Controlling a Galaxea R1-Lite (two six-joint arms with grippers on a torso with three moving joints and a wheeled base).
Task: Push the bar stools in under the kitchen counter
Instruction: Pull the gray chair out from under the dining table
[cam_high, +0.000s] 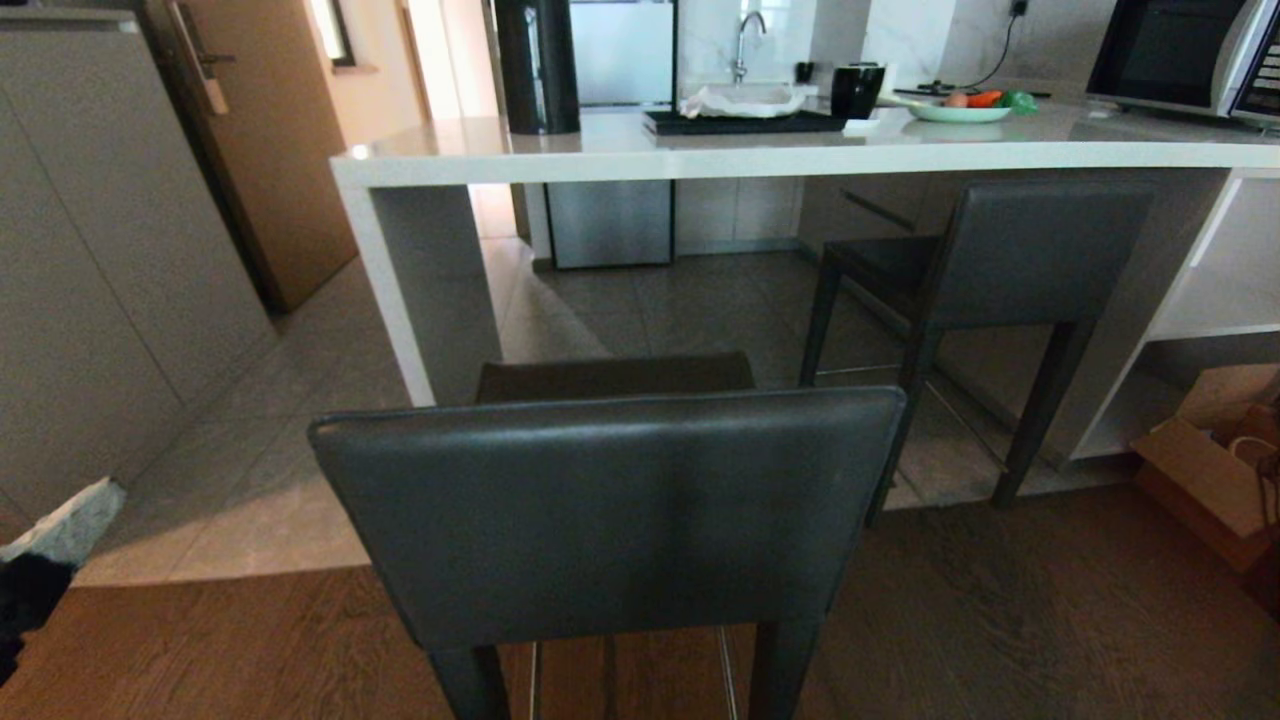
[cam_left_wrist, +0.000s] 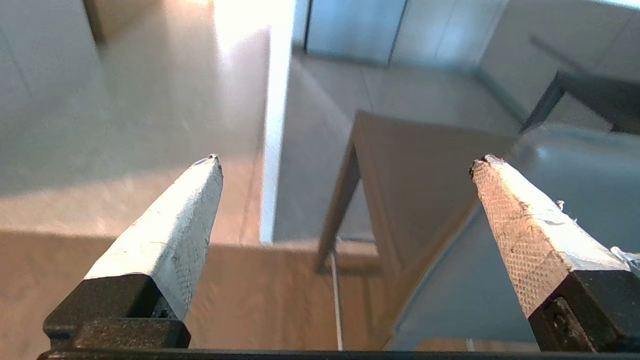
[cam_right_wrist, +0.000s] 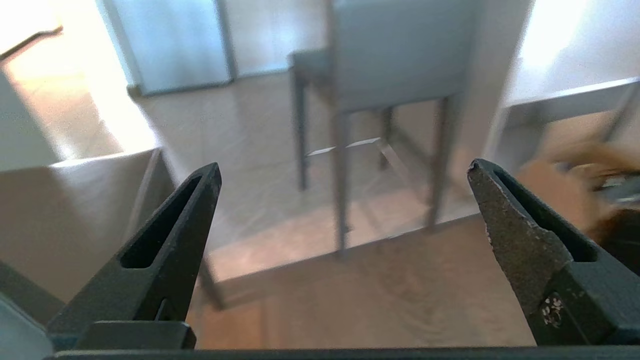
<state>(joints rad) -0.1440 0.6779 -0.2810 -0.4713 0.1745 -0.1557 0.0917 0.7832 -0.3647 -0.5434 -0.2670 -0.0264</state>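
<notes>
The nearer of the two bar stools (cam_high: 610, 510) stands right in front of me, its dark grey backrest toward me and its seat (cam_high: 615, 378) short of the kitchen counter (cam_high: 700, 158). The other stool (cam_high: 1040, 250) stands to the right, its seat under the counter top. My left gripper (cam_left_wrist: 348, 159) is open and empty, left of the near stool's backrest (cam_left_wrist: 475, 300); one pale fingertip (cam_high: 75, 518) shows at the head view's lower left. My right gripper (cam_right_wrist: 344, 164) is open and empty, facing the far stool (cam_right_wrist: 400, 55).
A black jug (cam_high: 537, 65), a dark tray (cam_high: 740, 122), a plate of vegetables (cam_high: 960, 108) and a microwave (cam_high: 1190, 55) sit on the counter. A cardboard box (cam_high: 1210, 470) lies on the floor at the right. Cabinet fronts (cam_high: 90, 300) line the left.
</notes>
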